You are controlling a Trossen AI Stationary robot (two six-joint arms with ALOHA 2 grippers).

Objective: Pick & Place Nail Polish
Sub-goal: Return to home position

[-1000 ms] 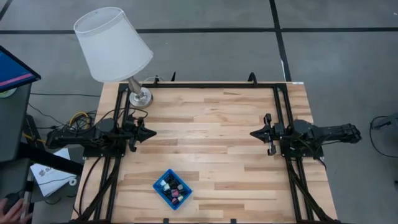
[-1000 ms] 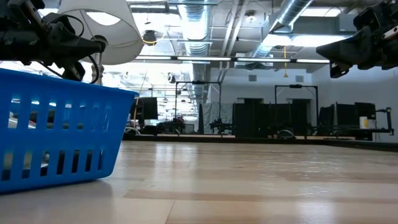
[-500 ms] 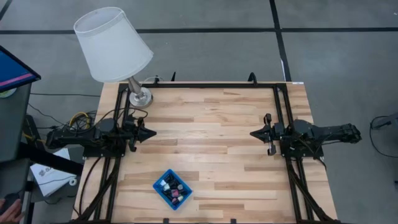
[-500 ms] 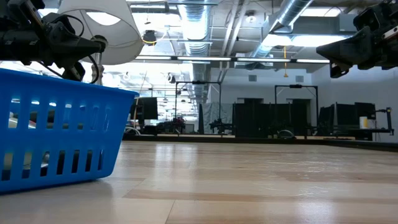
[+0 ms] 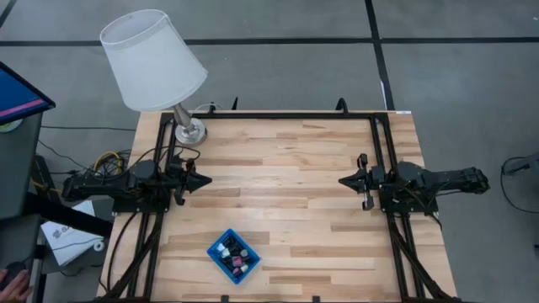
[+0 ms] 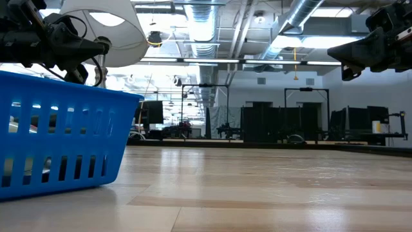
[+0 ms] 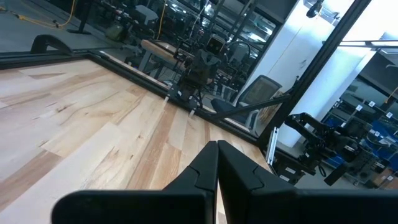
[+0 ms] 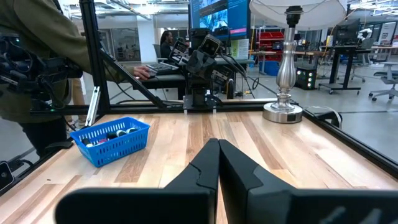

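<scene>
**Condition.** The left gripper (image 5: 205,179) is parked at 9 o'clock on the table (image 5: 286,160) and the right gripper (image 5: 343,180) at 3 o'clock. They point at each other, well apart. In each wrist view the two fingers are pressed together with nothing between them. The nail polish (image 5: 232,252) lies in the blue bin (image 5: 218,239), at 7 o'clock near the table's front edge.

**Hazards.**
1. Bin displacement. The bin rests loose and close to the edge. A person (image 8: 37,62) stands just off that corner, and a hand (image 5: 13,276) shows at 8 o'clock. A knock there would likely slide or tip the bin and spill the bottles.
2. Left arm sweep. The bin lies toward 6 o'clock from the left gripper. If you command a low move that way, expect contact with the bin wall.
3. Lamp (image 5: 154,59). Its base stands at 11 o'clock, near the left arm. A raised or outward swing risks striking it.
4. Count. The bottles overlap, so you cannot confirm their number from above.
</scene>
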